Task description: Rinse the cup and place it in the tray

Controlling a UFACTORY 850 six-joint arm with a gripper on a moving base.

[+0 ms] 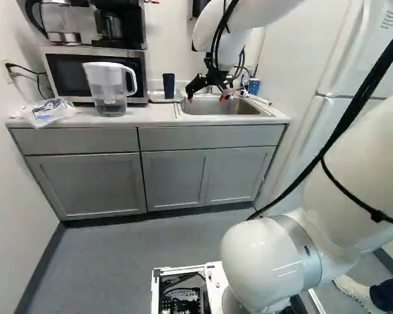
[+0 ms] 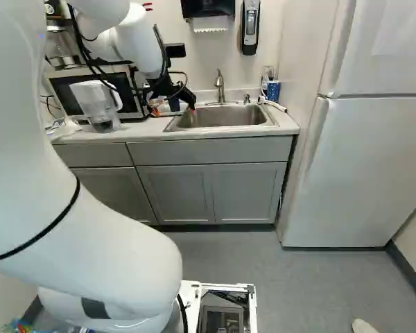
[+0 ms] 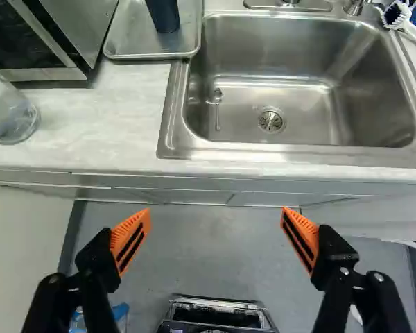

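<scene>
- The black two-finger gripper hangs high by the counter's front edge; it is released, its orange pads wide apart with nothing between them.
- Small dark print shows on the tall white fridge past the right end of the pale counter.
- A clear plastic pitcher with a white top stands near the front edge, left of the sink; a crumpled clear plastic bag lies at the left end.
- The stainless steel sink is set in towards the right end.
- The plain dark blue cup stands upright in the shallow metal tray, beside the sink's left rim, ahead of the gripper and well apart from its fingers.
- A silver and black microwave stands left of the tray.
- A blue patterned cup stands near the back right corner.
</scene>
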